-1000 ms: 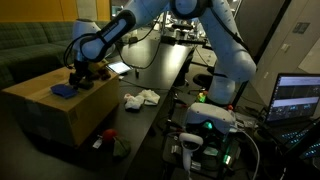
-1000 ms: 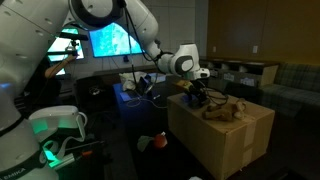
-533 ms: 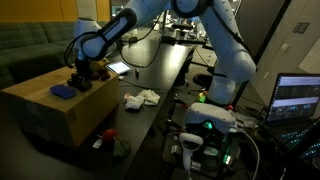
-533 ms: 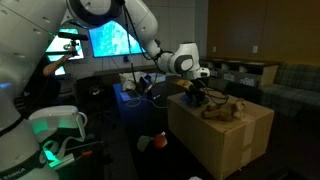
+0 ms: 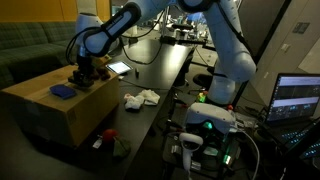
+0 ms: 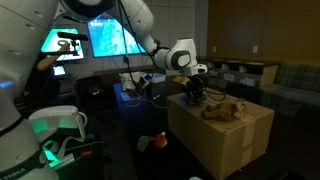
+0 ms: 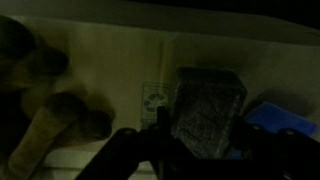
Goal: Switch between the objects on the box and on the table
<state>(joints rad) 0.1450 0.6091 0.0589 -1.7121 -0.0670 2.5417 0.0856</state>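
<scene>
We are at the box (image 5: 40, 115), and what matters is how the bar (image 7: 210, 105) lies to the gripper (image 7: 200, 152). In the wrist view the bar sits straight below, between the two fingers (image 7: 135, 152). Its long axis runs up the picture and so lies across the line on which the jaws close. The fingers therefore meet its two long sides, the narrow way. The jaws stand about half shut around it and seem to lie against those sides. The view is dark, so we cannot swear to a firm grip. In an exterior view the gripper (image 5: 80, 78) stands low on the box top, near the edge that faces the desk (image 5: 165, 85). The blue block (image 7: 285, 118) lies just beside the bar on one side. The brown lumpy item (image 7: 50, 110) lies further off on the other, and both are clear of the fingers. The cloth (image 5: 140, 98) lies on the desk, well apart from the box. We judge that the bar is the first thing to go across. The next move calls for a straight lift, so that the bar does not drag the blue block along. After that comes a swing towards the desk, setting down clear of the cloth.
</scene>
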